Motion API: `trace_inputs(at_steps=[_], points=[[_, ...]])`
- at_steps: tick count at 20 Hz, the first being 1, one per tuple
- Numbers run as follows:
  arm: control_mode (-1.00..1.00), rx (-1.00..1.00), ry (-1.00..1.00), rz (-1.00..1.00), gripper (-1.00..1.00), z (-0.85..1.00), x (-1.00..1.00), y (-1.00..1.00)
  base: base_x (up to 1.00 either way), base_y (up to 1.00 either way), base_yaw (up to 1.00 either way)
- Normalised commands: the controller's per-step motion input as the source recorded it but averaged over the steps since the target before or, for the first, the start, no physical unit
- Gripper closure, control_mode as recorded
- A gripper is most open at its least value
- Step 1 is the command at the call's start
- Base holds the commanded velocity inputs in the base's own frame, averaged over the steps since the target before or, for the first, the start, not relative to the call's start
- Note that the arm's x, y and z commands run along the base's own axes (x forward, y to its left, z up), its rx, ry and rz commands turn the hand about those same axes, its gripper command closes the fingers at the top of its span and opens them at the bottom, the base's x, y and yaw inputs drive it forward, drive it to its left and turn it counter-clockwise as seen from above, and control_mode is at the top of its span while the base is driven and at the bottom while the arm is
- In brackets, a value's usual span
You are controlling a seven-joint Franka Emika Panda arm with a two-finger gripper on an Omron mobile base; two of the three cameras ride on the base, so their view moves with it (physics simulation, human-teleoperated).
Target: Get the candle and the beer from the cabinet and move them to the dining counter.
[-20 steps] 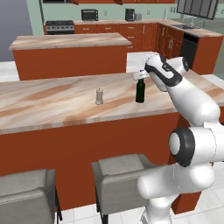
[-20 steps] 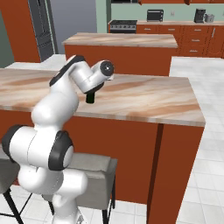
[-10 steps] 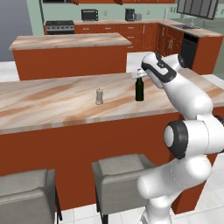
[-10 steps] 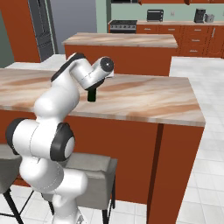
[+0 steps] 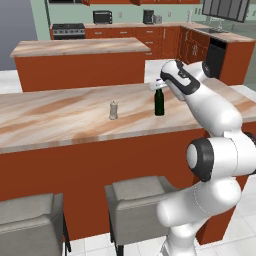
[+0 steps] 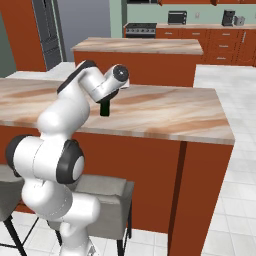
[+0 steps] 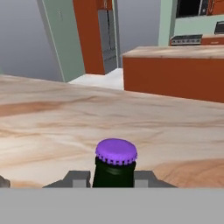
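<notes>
Beer (image 5: 159, 104) stands upright, neck and cap up

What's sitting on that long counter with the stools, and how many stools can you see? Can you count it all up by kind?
Bottles: 1, the beer, upright on the dining counter
Candles: 1, the candle, standing apart from the bottle
Stools: 2, one grey stool and a second stool beside it
Total: 4

No readable text anywhere: the beer (image 7: 114, 168) carries no label, and its purple cap is plain.
</notes>
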Motion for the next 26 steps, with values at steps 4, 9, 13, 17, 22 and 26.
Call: trace_inputs(at_steps=[4, 9, 13, 17, 22, 26], points=[[-1.0, 0.0, -0.12, 0.0, 1.0, -0.2, 0.0, 0.0, 0.0, 0.0, 0.0], [-1.0, 0.0, -0.17, 0.0, 1.0, -0.23, 0.01, 0.0, 0.0, 0.0, 0.0], [-1.0, 0.0, -0.18, 0.0, 1.0, -0.25, 0.04, 0.0, 0.0, 0.0, 0.0], [-1.0, 0.0, -0.15, 0.0, 1.0, -0.21, 0.09, 0.0, 0.0, 0.0, 0.0], [-1.0, 0.0, -0.04, 0.0, 1.0, -0.03, 0.12, 0.0, 0.0, 0.0, 0.0], [-1.0, 0.0, 0.0, 0.0, 1.0, -0.06, 0.04, 0.0, 0.0, 0.0, 0.0]])
